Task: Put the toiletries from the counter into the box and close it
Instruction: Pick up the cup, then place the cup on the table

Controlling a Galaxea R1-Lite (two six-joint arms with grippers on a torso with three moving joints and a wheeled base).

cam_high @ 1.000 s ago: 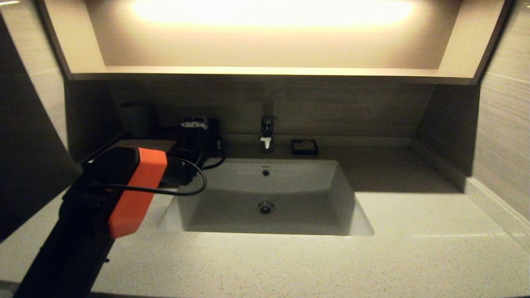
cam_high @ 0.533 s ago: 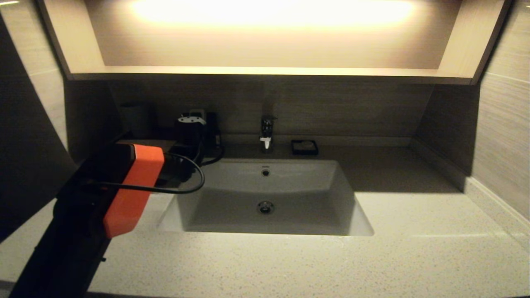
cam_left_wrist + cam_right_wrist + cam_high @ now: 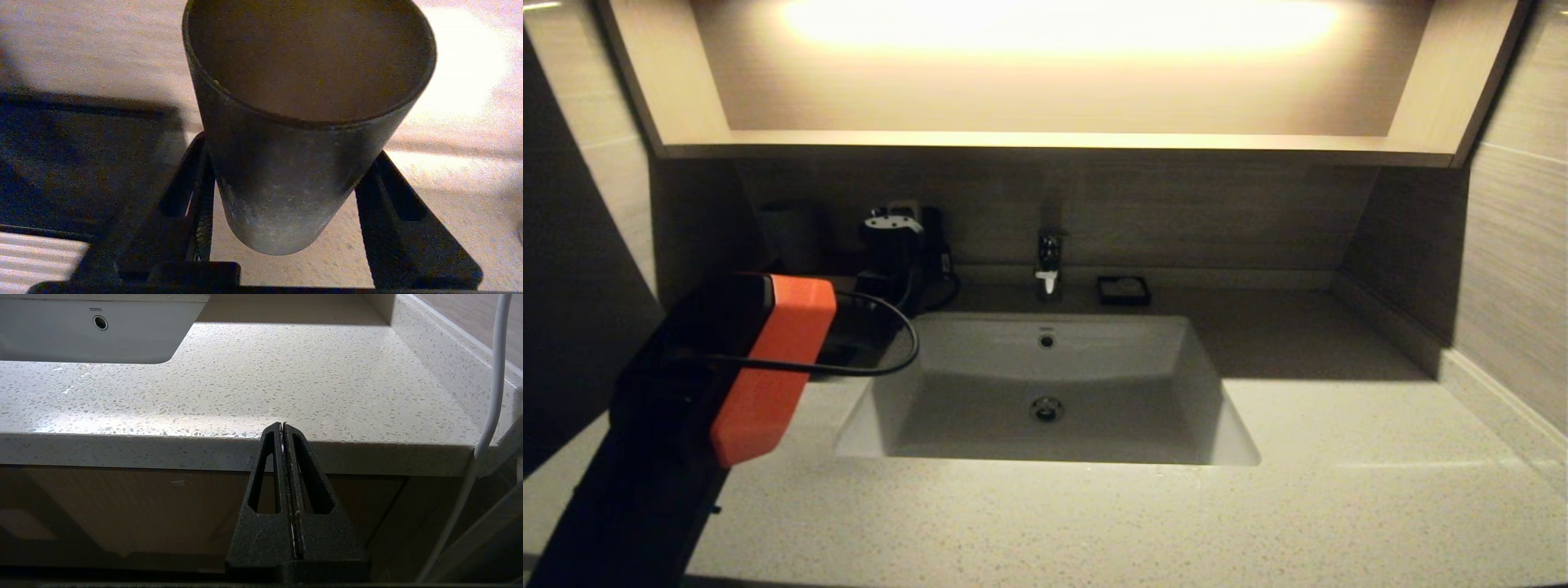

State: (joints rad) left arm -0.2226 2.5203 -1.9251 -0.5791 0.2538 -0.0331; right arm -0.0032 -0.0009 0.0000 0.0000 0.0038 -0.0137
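No toiletry packets show in any view. My left arm reaches over the counter (image 3: pixel 1339 457) to its back left corner and hides the box. My left gripper (image 3: pixel 894 245) is closed on a cup. In the left wrist view (image 3: pixel 290 147) its fingers (image 3: pixel 192 192) grip a dark upright cup (image 3: pixel 282 183) by its walls. The cup (image 3: pixel 792 233) is held above a pale surface. My right gripper (image 3: pixel 283 424) is shut and empty, parked just in front of the counter's front edge (image 3: pixel 286 453).
The white sink (image 3: pixel 1045 384) is set in the middle of the counter, with a faucet (image 3: pixel 1049 261) behind it. A small black soap dish (image 3: pixel 1124 290) is to the right of the faucet. A shelf overhangs the back wall. A raised ledge runs along the right side.
My left arm has moved up, lifting the dark cup. The right arm has not moved.
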